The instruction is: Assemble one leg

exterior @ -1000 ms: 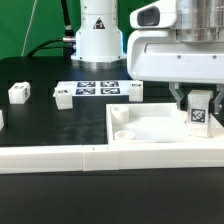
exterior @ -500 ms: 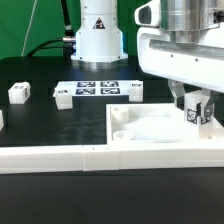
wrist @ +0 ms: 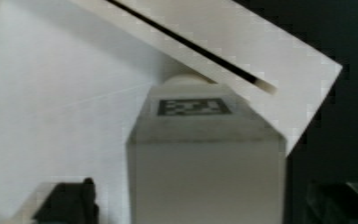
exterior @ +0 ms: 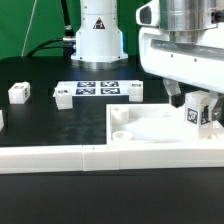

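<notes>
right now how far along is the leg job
Done: one leg is picked up, and released from the gripper at the near right corner of the white panel. Whether it is seated can't be told. Left: fixing it in. Four more blocks lie loose on the table.

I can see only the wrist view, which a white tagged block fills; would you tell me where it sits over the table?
Observer: In the exterior view, the fingers are open around that small white tagged plastic leg, which stands upright on the large white tray-shaped panel, near its front corner on the exterior view's right.
Operator: Thank you. Are any other legs lying loose?
Observer: Yes, four similar white blocks rest on the black table: one, another, a third and a fourth.
Operator: And where is the marker board?
Observer: The marker board lies flat between the latter two blocks, beyond the panel.
</notes>
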You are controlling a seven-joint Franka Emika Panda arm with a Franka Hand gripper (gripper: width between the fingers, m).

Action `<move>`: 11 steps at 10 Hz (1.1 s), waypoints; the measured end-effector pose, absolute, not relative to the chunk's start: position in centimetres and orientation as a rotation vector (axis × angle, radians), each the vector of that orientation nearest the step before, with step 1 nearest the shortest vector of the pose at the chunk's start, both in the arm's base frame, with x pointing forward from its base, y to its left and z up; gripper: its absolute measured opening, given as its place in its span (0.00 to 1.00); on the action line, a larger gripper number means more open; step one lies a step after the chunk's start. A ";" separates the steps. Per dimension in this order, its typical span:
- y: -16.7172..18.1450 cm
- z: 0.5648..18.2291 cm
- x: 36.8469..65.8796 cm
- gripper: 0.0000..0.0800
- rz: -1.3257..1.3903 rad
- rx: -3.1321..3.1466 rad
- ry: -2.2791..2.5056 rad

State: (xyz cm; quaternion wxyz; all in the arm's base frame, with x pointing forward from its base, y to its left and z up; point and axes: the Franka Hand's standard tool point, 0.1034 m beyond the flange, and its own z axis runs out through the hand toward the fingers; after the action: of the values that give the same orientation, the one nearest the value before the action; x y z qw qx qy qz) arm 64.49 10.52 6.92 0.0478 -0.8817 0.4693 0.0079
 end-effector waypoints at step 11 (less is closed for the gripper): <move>12.1 6.9 64.4 0.81 -0.043 -3.068 -0.227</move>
State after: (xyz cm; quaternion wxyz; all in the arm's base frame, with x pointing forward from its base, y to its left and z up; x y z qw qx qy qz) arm 64.42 12.05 6.94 0.0324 -0.9966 -0.0739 -0.0138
